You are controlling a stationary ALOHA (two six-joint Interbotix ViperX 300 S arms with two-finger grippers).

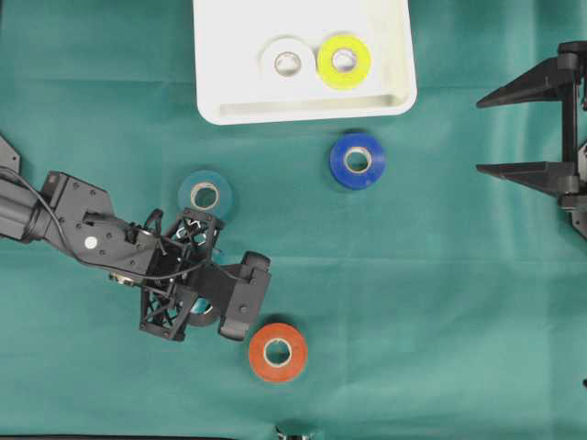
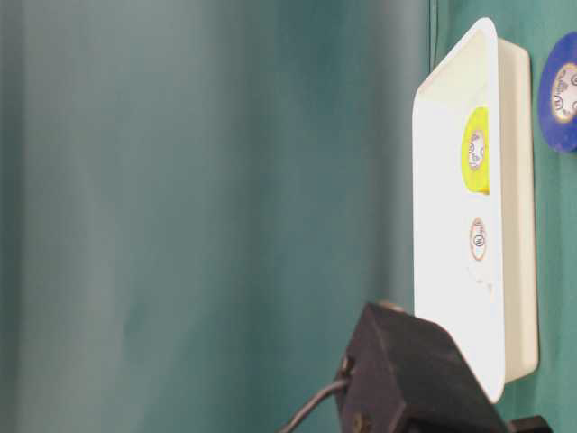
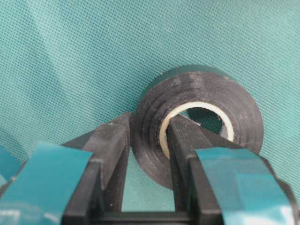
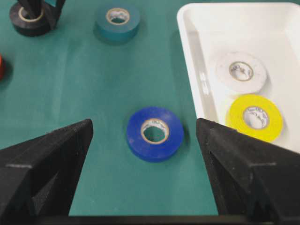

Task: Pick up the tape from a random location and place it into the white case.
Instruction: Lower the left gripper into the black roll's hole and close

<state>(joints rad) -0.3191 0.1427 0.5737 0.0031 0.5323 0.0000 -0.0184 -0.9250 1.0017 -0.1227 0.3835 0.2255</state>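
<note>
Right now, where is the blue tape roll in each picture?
Overhead: the blue tape roll lies right of centre, just below the white case.
Table-level: only its edge shows, top right, beside the case.
Left wrist: not in it.
Right wrist: bottom centre, between the open fingers.
Shared landmark: the white case.

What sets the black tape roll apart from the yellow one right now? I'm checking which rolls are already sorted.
The black tape roll sits outside the white case; the yellow tape roll lies inside it. The left gripper is shut on the black roll's wall, one finger through its core; nothing touches the yellow roll, which lies flat. Both are ring-shaped rolls with pale cardboard cores.
</note>
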